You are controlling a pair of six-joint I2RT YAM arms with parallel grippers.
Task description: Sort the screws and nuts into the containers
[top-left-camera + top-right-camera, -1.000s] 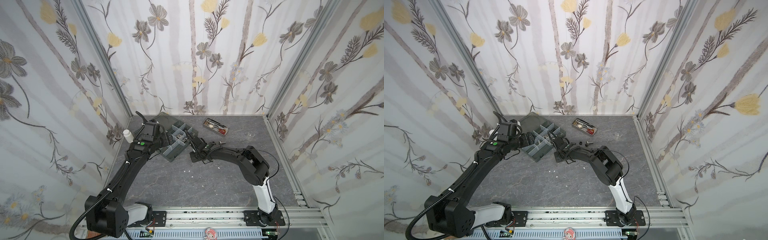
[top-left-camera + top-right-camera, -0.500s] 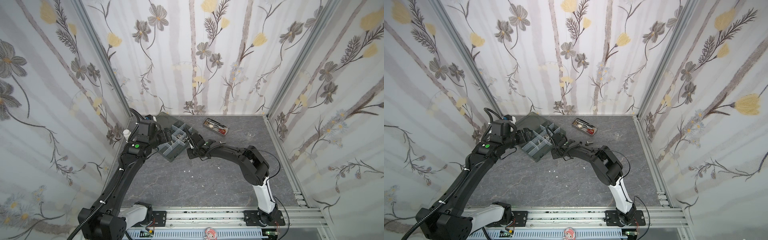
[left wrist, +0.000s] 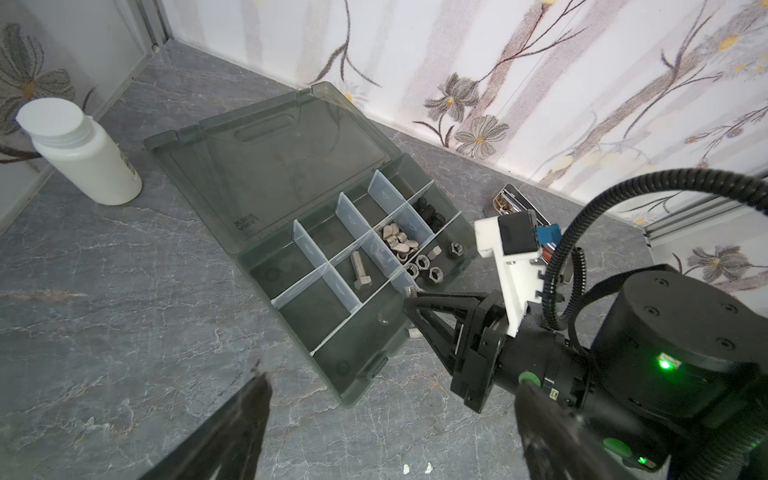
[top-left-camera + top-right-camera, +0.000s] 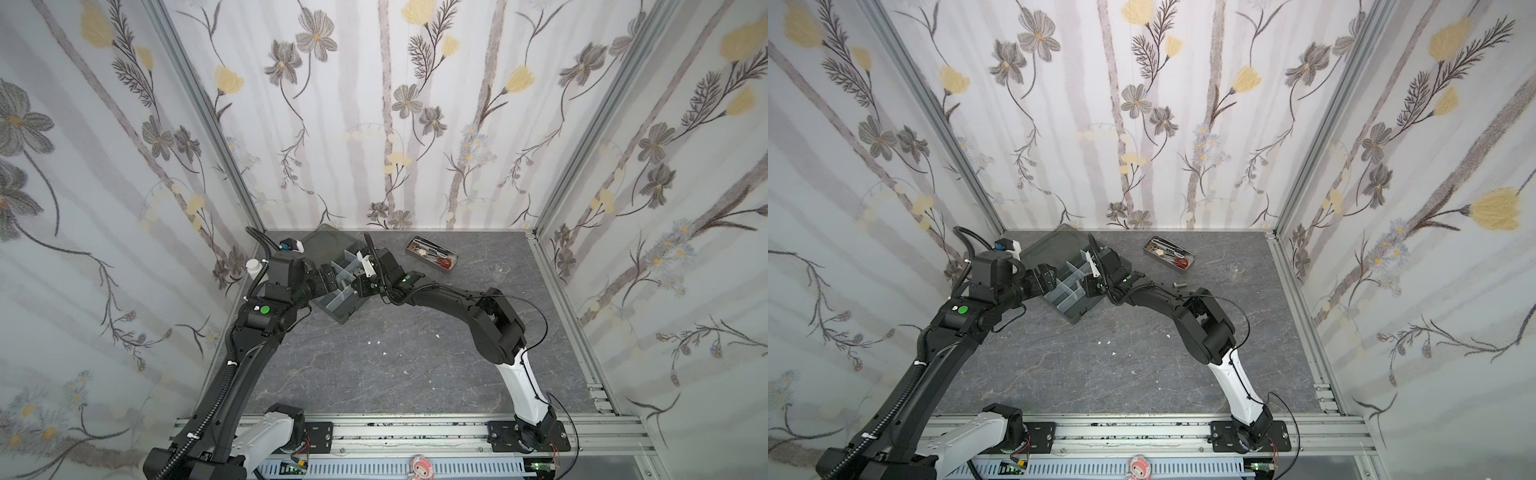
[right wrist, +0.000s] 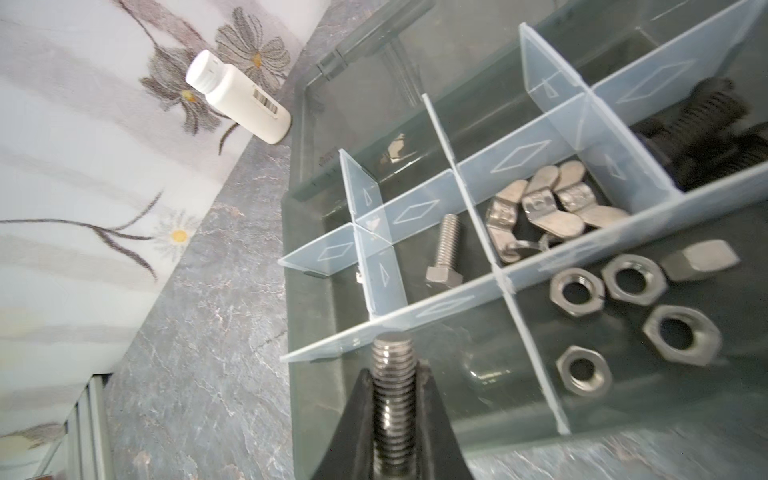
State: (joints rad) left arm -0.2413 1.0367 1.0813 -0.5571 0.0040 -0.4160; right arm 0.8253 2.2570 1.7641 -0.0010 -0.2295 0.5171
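The job is partly done. The box (image 3: 345, 386) sits open on the tabletop (image 3: 124, 332), and some things are already in it. A lone screw (image 3: 360, 270), silver, lies in a middle space of the box. Flat silver winged bits (image 5: 548, 208) lie in the space next to it, and black screws (image 5: 702, 116) fill the space after that. Silver nuts (image 5: 623, 307) lie in another space, across the long wall. The other spaces look empty.

The right fingers (image 3: 417, 298) are shut tight on a held screw (image 5: 392, 374), also silver. They hold it over the box, at the side of the box farthest from its lid. I think it should go in with the lone screw. The left fingers (image 4: 327, 277) are spread wide and hold nothing. They hang just beside the box.

Some work is left. A loose screw (image 4: 1179, 285) lies on the tabletop, well away from the box. A few tiny white specks (image 4: 376, 342) lie there too, but they are too small to tell.

The lid (image 3: 270, 166) has a raised word near its hinge. It is upside down here and I cannot read it for sure. The white bottle (image 5: 245, 104) beside the box has a bar code (image 5: 265, 101). The clear walls (image 5: 519, 153) in the box show thin diamonds and triangles, but no words.
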